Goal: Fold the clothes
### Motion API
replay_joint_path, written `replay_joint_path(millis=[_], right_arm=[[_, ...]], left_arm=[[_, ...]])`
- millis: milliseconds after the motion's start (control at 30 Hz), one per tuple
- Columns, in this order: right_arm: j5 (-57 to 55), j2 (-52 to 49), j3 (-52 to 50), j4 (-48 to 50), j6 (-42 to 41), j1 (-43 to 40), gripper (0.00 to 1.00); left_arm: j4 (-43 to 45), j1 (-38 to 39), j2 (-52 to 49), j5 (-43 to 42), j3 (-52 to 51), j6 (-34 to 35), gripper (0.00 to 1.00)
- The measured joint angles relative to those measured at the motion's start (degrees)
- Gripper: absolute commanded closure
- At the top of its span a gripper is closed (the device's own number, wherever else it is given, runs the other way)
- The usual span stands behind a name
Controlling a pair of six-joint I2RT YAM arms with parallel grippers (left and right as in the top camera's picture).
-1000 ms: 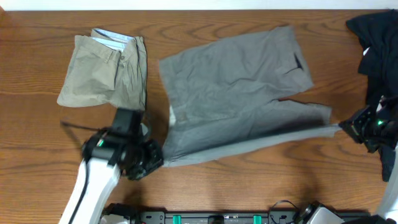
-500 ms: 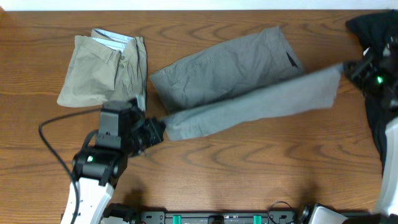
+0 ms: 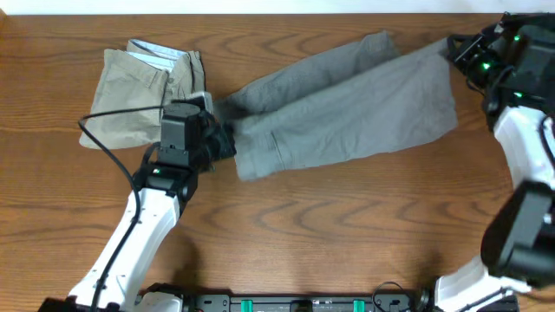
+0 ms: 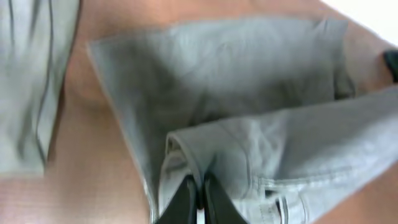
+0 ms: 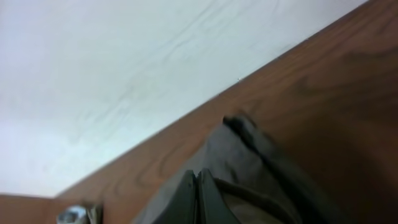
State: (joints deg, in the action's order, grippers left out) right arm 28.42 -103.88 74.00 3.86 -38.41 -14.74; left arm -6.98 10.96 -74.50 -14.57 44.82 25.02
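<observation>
Both arms hold the grey shorts (image 3: 347, 104) stretched across the wooden surface (image 3: 303, 234), left jaws clamped on one end beside the beige shorts (image 3: 143, 100), right jaws apparently pinching the far corner; uneven pulling could drag the fold askew or slip the cloth.

Grey shorts (image 3: 347, 104): a second ago spread flat to the right of the khaki shorts (image 3: 147, 95); now the near half is drawn over the far half, so they lie doubled, slanting away from the khaki shorts.
Left gripper (image 3: 227, 143): moved from below the khaki shorts up to just beside their right edge.
Right gripper (image 3: 453, 48): swung from far right and below the khaki shorts to far right, level with their top.
</observation>
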Motion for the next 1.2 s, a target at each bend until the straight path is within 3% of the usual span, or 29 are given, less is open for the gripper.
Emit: replay_joint_path(millis=[367,767,800,900,933,1067,1200], right_arm=[[3.02,-14.53,-0.02,18.43,-8.92,2.64,0.97],[0.42,-17.29,0.0,23.93,-10.23,6.05,0.89],[0.11,-17.33,0.0,24.26,-10.25,6.47,0.87],[-0.63,-17.38,0.0,25.24,-10.56,7.5,0.75],[-0.59,-17.38,0.0,25.4,-10.73,7.72,0.73],[3.15,-17.38,0.15,23.8,-9.07,7.85,0.69],[8.85,-17.38,0.46,14.73,-5.6,7.72,0.69]], left_arm=[[7.08,0.17,-5.9,12.44,0.0,-1.95,0.94],[15.54,-0.04,-14.03,21.75,0.0,-2.8,0.94],[16.13,-0.09,-14.03,22.38,0.0,-2.8,0.89],[17.0,-0.61,-14.03,24.06,0.0,-3.02,0.34],[17.18,-0.83,-14.03,24.44,0.0,-2.97,0.27],[16.65,-1.31,-13.75,25.51,0.0,-3.28,0.21],[13.44,-1.31,-10.86,24.76,0.0,-4.57,0.21]])
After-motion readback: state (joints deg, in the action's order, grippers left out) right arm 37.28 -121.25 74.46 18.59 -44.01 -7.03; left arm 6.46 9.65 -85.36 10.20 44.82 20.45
